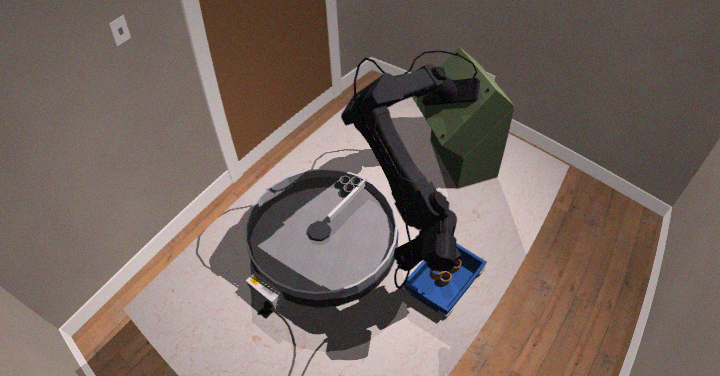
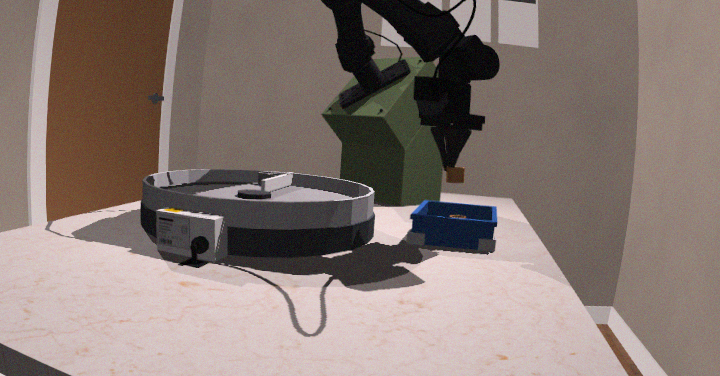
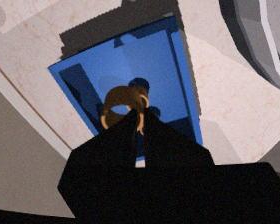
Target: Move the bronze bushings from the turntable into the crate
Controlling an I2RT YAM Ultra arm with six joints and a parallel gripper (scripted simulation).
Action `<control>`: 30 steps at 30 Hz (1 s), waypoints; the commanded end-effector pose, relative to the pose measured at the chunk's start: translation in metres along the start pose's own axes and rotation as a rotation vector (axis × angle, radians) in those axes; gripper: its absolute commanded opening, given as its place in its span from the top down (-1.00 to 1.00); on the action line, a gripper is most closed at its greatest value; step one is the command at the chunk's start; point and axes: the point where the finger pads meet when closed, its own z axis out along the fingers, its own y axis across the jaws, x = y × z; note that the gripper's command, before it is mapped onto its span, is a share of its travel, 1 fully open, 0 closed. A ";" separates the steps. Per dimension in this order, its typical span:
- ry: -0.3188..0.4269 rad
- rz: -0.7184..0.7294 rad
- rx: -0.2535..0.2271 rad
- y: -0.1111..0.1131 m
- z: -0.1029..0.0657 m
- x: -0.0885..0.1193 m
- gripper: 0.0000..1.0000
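My gripper [image 2: 451, 166] [image 3: 140, 114] is shut on a bronze bushing [image 2: 455, 175] [image 3: 122, 94] by its wall, held above the blue crate [image 1: 437, 295] [image 2: 453, 233] [image 3: 156, 60]. In the top view the arm hides the fingertips. Inside the crate, one bronze bushing [image 1: 443, 283] stands near the middle and another [image 1: 458, 268] is beside it, partly under the arm. In the wrist view the held bushing mostly covers them. Four steel bushings [image 1: 349, 181] stand together on the turntable [image 1: 302, 257] [image 2: 302, 214], near its back rim. No bronze bushing shows on the turntable.
A white bar [image 1: 345, 199] [image 2: 277, 181] runs from the turntable's dark hub [image 1: 318, 231] [image 2: 254, 194] towards the rim, beside the steel bushings. A boxy controller [image 1: 263, 290] [image 2: 189, 233] with a cable is at the turntable's near side. The green pedestal [image 1: 478, 146] [image 2: 373, 166] carries the arm behind.
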 end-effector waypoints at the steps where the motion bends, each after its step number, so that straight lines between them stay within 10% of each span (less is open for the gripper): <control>1: -0.024 -0.009 -0.020 0.013 -0.014 -0.001 1.00; 30: -0.037 0.014 -0.038 0.019 -0.024 -0.007 1.00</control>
